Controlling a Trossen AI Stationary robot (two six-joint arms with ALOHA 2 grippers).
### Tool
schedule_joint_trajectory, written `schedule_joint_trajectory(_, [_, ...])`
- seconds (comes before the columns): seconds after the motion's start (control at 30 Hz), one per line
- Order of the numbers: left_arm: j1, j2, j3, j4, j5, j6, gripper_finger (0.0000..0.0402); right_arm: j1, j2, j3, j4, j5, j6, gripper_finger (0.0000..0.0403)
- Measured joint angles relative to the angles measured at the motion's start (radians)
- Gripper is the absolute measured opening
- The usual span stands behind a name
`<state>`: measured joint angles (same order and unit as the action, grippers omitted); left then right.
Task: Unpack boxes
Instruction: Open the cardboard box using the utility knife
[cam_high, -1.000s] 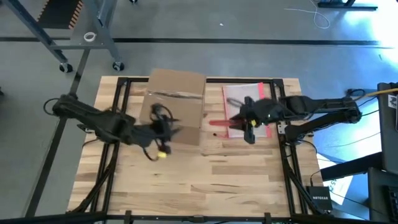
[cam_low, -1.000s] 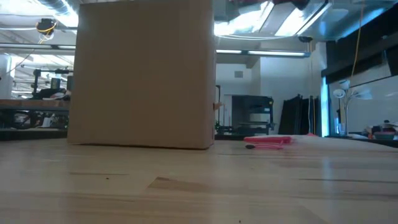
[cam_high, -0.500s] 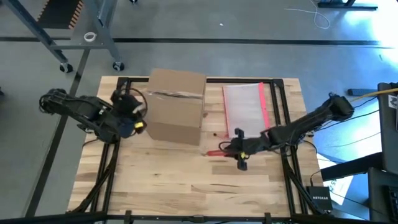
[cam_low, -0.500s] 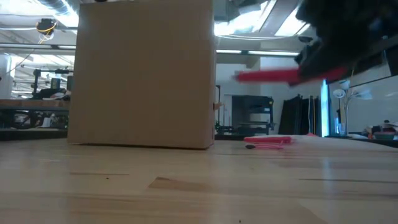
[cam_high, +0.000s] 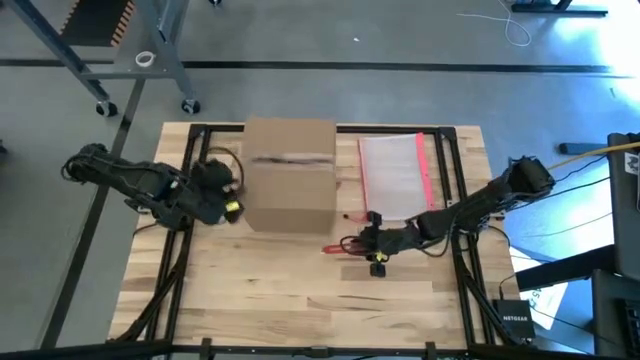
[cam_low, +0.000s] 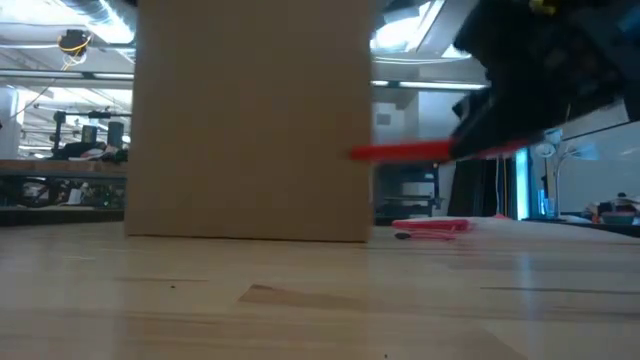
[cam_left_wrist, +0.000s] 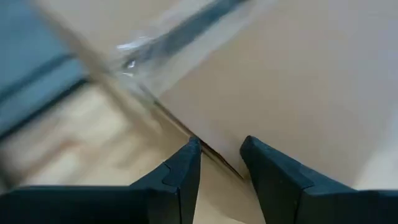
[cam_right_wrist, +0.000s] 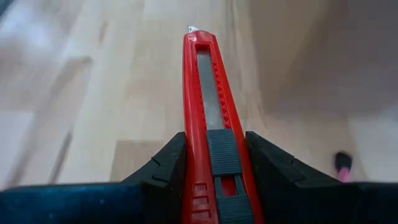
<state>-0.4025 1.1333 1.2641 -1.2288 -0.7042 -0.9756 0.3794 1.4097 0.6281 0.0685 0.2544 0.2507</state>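
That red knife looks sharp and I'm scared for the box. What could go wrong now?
1. The right hand grips the knife with its blade tip out, pointing toward the box. It might cut too deep and hurt whatever is inside.
2. The left hand only presses at the box's edge, so the box may slide when the knife pushes.
3. The pouch lies close by; a slip could slice it.

Both arms are dark, jointed and slender, with loose black cables. A yellow part sits just behind the left arm's fingers. The fingers are matte black wedges.
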Motion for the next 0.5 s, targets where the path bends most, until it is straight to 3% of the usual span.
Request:
schedule_joint_trajectory(0.17, [-0.062, 0.02, -0.006, 0.274, 0.063, 0.119, 0.0127, 0.0, -0.115, 0.041, -0.088, -0.014, -0.037, 0.0133])
schedule_joint_trajectory(0.27, [-0.073, 0.021, 0.036, 0.281, 0.046, 0.203, 0.0127, 0.007, -0.184, 0.072, -0.138, -0.069, -0.028, 0.0133])
schedule_joint_trajectory(0.4, [-0.049, 0.0, 0.111, 0.178, -0.152, 0.29, 0.0127, 0.051, -0.264, 0.105, -0.185, -0.08, 0.004, 0.0133])
schedule_joint_trajectory(0.5, [0.028, -0.021, 0.12, 0.152, -0.235, 0.386, 0.0127, 0.099, -0.32, 0.139, -0.189, -0.032, 0.005, 0.0133])
